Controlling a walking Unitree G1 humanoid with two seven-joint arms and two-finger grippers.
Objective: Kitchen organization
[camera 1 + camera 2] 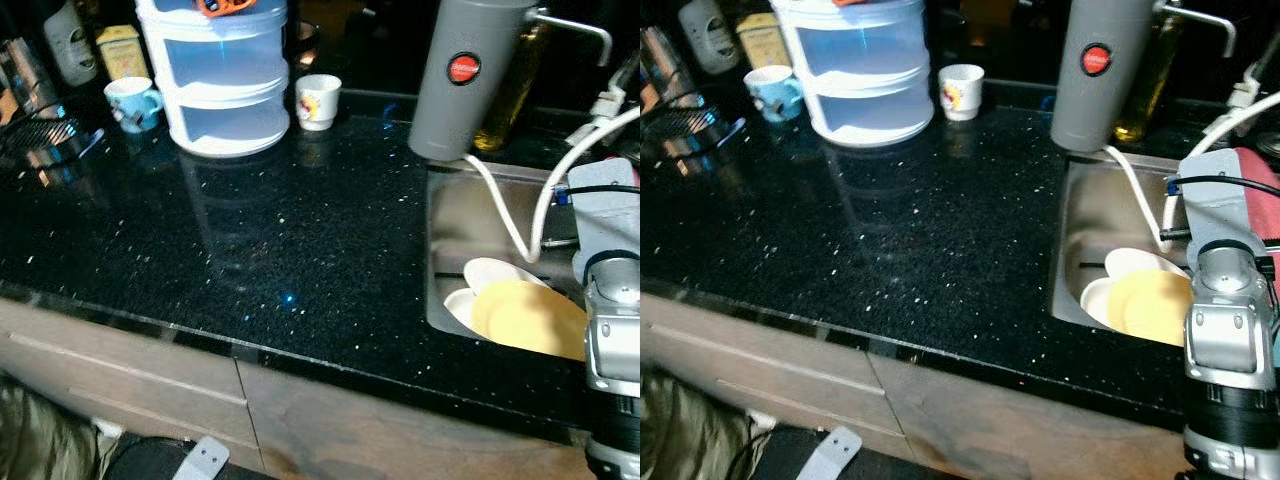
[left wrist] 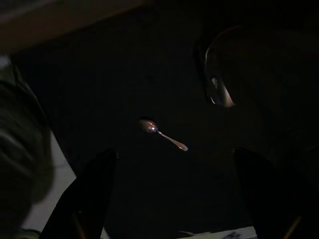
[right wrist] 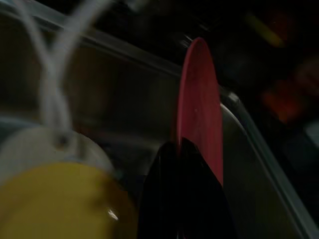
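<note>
A red plate (image 3: 199, 99) stands on edge above the steel sink (image 1: 470, 215), and my right gripper (image 3: 180, 145) is shut on its rim. The same red plate (image 1: 1262, 190) shows behind my right arm (image 1: 1230, 330) at the sink's right side. A yellow plate (image 1: 530, 318) lies in the sink on top of white plates (image 1: 495, 272). My left gripper (image 2: 174, 153) hangs low in the dark, open, with a metal spoon (image 2: 162, 133) lying on a dark surface beyond its fingers.
A grey cylindrical appliance (image 1: 470, 75) stands at the sink's back corner, with a white hose (image 1: 500, 210) running into the basin. At the back of the black counter (image 1: 280, 240) stand a stacked plastic container (image 1: 225, 90), a blue mug (image 1: 135, 103) and a white cup (image 1: 318, 100).
</note>
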